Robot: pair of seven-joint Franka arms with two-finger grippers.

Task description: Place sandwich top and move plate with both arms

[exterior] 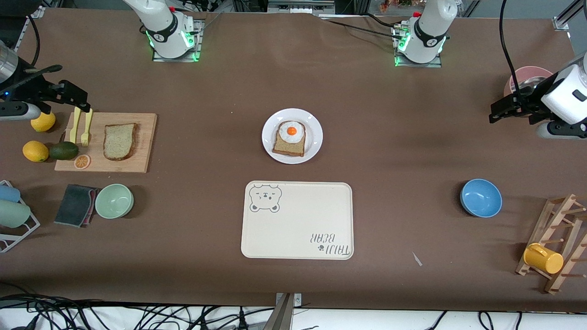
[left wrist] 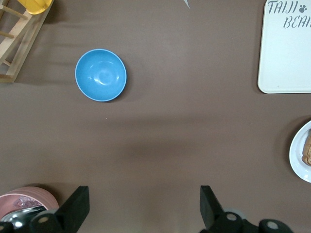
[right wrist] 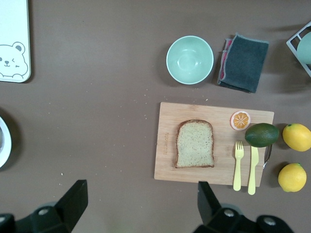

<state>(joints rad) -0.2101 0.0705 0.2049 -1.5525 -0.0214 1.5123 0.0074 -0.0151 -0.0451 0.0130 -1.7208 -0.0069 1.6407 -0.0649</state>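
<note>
On the wooden cutting board (exterior: 105, 142) toward the right arm's end of the table, the sandwich top (exterior: 119, 141) is found lying flat, untouched, beside a yellow fork (exterior: 85, 127) & knife (exterior: 74, 124). The plate (exterior: 313, 137) sits mid-table w/ the egg-topped slice (exterior: 290, 138) on it, farther from the front camera than the bear-print tray (exterior: 298, 220). The right gripper (exterior: 69, 97) is held over the board's edge near the cutlery, fingers spread, nothing pinched; the left gripper (exterior: 506, 110) is parked over bare cloth at the left arm's end, also spread & empty, waiting. Risks, as judged: a thin flat slice may be pinched poorly and slip or tear; the fork could be snagged on descent; the egg may be knocked off-centre when the top is set down; the plate may tilt if the 2 arms are lifted unevenly. The blue bowl (left wrist: 100, 74) interior is shown by the left wrist view, while the avocado (right wrist: 262, 135) & lemons (right wrist: 297, 137), one lemon partly hidden under the arm in front view, are shown fully by the right wrist view.
</note>
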